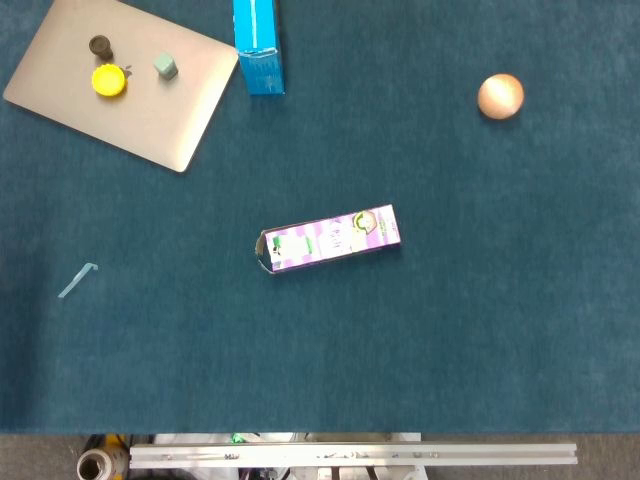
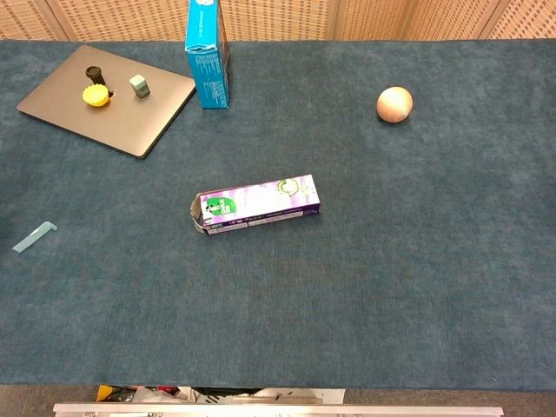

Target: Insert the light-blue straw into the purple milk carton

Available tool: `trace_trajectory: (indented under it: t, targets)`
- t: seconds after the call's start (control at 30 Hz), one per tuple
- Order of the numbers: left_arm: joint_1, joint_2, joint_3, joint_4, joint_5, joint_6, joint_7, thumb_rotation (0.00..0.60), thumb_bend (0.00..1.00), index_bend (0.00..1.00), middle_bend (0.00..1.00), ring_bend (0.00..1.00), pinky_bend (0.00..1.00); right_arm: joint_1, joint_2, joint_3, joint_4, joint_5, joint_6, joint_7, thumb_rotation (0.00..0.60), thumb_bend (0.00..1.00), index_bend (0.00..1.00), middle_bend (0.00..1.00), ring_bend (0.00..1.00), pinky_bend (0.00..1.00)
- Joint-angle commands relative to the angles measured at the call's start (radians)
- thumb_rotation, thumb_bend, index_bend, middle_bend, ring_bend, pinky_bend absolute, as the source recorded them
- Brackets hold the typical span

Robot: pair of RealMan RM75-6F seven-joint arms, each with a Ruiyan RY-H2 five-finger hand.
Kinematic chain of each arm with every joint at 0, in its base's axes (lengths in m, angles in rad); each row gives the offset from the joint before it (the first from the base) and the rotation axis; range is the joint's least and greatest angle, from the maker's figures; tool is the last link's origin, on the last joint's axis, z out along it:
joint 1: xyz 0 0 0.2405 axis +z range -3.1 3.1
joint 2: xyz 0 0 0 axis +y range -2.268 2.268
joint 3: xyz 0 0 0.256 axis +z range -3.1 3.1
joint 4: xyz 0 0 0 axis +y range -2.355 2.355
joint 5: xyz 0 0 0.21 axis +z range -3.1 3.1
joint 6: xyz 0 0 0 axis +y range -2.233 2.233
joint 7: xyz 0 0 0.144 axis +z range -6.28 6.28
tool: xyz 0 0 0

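The purple milk carton (image 1: 330,238) lies on its side near the middle of the blue table cloth, its long axis running left to right; the chest view shows the same carton (image 2: 254,204). A light-blue straw (image 1: 77,280) with a bent end lies alone far to the carton's left, also seen as the straw (image 2: 35,235) near the left edge of the chest view. Neither hand appears in either view.
A grey board (image 1: 140,110) at the back left carries a yellow piece (image 1: 109,80), a dark piece (image 1: 100,46) and a grey-green block (image 1: 165,66). A blue box (image 1: 258,45) stands beside it. A tan ball (image 1: 500,97) rests at the back right.
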Motion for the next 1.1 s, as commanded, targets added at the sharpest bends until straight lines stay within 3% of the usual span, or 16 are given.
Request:
trace_trajectory:
  t: [0.03, 0.33, 0.47, 0.7, 0.87, 1.0, 1.1]
  targets:
    - [0.000, -0.001, 0.002, 0.004, -0.004, -0.004, 0.015, 0.600, 0.32, 0.27, 0.27, 0.27, 0.20, 0.001, 0.000, 0.001, 0.002, -0.001, 0.000, 0.002, 0.509, 0.47, 0.24, 0.35, 0.24, 0.35]
    - [-0.002, 0.003, 0.001, -0.015, -0.003, -0.001, 0.049, 0.600, 0.32, 0.28, 0.27, 0.28, 0.21, 0.006, 0.019, 0.022, -0.009, 0.001, 0.019, -0.004, 0.509, 0.47, 0.24, 0.35, 0.24, 0.35]
    - [-0.006, 0.015, 0.009, -0.054, -0.016, -0.029, 0.042, 0.600, 0.31, 0.30, 0.32, 0.32, 0.39, 0.013, 0.034, 0.035, -0.025, 0.007, 0.020, -0.017, 0.508, 0.47, 0.24, 0.35, 0.24, 0.35]
    - [-0.025, 0.053, 0.031, -0.149, -0.085, -0.124, 0.089, 0.600, 0.31, 0.34, 0.43, 0.51, 0.72, 0.034, 0.052, 0.050, -0.038, 0.011, 0.003, -0.022, 0.509, 0.47, 0.24, 0.35, 0.24, 0.35]
    - [-0.039, 0.039, 0.031, -0.177, -0.133, -0.151, 0.156, 0.600, 0.31, 0.34, 0.53, 0.63, 0.84, 0.047, 0.055, 0.052, -0.039, 0.011, -0.012, -0.020, 0.512, 0.47, 0.24, 0.35, 0.24, 0.35]
    - [-0.047, 0.006, 0.030, -0.182, -0.160, -0.153, 0.208, 0.600, 0.31, 0.36, 0.67, 0.80, 0.93, 0.052, 0.053, 0.049, -0.037, 0.014, -0.023, -0.018, 0.510, 0.47, 0.24, 0.35, 0.24, 0.35]
    - [-0.049, -0.016, 0.034, -0.185, -0.184, -0.155, 0.246, 0.554, 0.31, 0.37, 0.74, 0.85, 0.97, 0.051, 0.054, 0.046, -0.036, 0.021, -0.027, -0.018, 0.511, 0.47, 0.24, 0.35, 0.24, 0.35]
